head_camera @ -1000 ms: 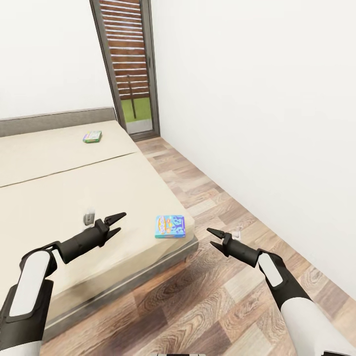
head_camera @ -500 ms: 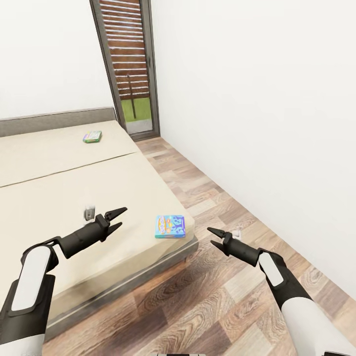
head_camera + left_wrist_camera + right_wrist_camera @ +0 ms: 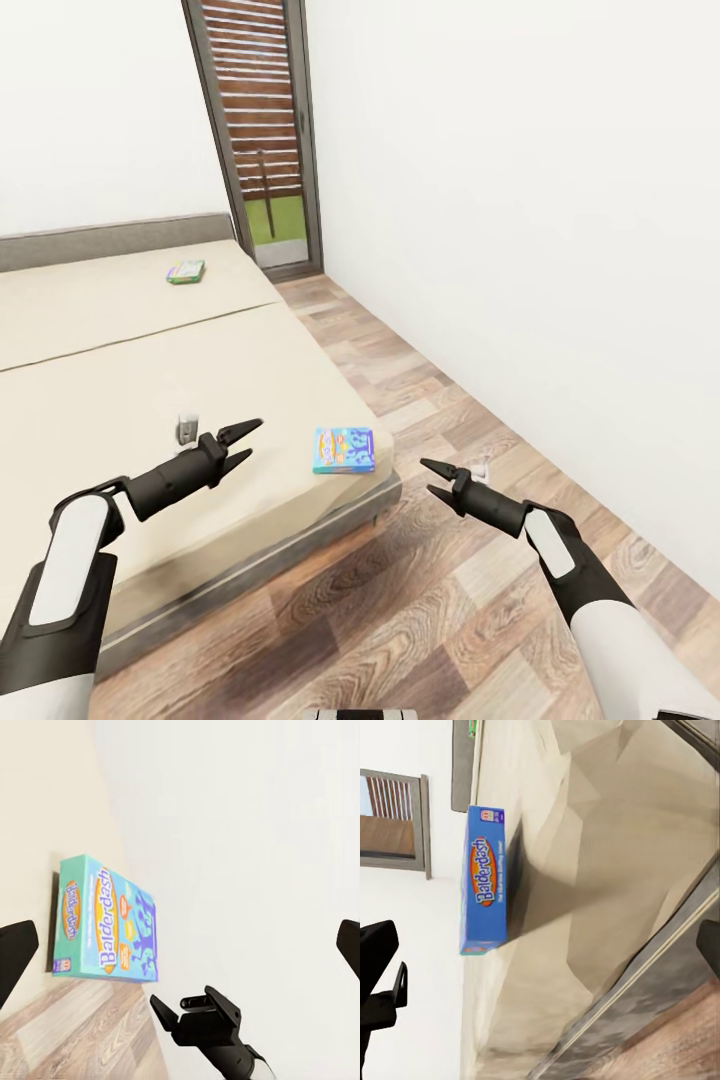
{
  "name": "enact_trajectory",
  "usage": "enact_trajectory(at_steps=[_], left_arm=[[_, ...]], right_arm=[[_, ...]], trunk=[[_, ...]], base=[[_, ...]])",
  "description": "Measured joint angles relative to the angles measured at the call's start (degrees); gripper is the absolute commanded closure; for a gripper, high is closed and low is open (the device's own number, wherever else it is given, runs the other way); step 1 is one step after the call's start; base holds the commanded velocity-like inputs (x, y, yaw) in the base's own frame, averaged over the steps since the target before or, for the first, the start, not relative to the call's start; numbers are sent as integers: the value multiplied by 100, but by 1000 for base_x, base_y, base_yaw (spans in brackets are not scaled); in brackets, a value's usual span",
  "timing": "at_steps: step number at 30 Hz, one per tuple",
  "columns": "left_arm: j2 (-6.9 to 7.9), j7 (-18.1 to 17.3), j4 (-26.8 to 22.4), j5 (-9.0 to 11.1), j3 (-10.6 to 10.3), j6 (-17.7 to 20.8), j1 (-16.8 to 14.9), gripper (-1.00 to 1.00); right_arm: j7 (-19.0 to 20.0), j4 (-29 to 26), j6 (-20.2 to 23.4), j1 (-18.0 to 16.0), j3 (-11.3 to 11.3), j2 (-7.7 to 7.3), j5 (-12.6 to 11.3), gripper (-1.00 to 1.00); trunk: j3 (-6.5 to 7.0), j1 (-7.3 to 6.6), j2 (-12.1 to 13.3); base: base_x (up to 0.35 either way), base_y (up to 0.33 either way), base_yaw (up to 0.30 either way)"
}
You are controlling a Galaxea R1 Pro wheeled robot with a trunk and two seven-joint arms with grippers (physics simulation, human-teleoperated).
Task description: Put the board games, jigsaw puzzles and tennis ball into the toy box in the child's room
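A mostly blue board game box (image 3: 343, 450) lies flat on the beige bed (image 3: 120, 370), close to its near right corner. The left wrist view shows its face, lettered "Balderdash" (image 3: 105, 922); the right wrist view shows it edge-on (image 3: 484, 889). A second, green board game (image 3: 186, 271) rests far back by the low headboard. My left gripper (image 3: 250, 440) hovers open over the mattress, a short way left of the blue box. My right gripper (image 3: 427, 476) is open above the floor, just right of the bed's corner. Neither holds anything.
The bed's grey-brown frame (image 3: 300, 545) runs diagonally in front of me. Wood-plank floor (image 3: 430, 400) forms a strip between the bed and the white wall (image 3: 520, 200) on the right. A tall dark-framed window (image 3: 262, 130) stands at the far end.
My left gripper has crept forward and to the right, closer to the blue box. The view has shifted slightly. The right arm has barely moved.
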Motion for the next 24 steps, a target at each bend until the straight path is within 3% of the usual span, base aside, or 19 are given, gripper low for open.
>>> enact_trajectory(at_steps=[15, 24], left_arm=[[-3, 18, 17, -13, -171, -15, -5, -100], [-5, 35, 20, -29, -185, -24, -2, -100]], right_arm=[[0, -17, 2, -2, 0, -7, -3, -100], [-5, -18, 27, -4, 0, -1, -4, -100]], trunk=[[-36, 44, -82], [-36, 44, -82]], base=[[0, 0, 5], [0, 0, 153]])
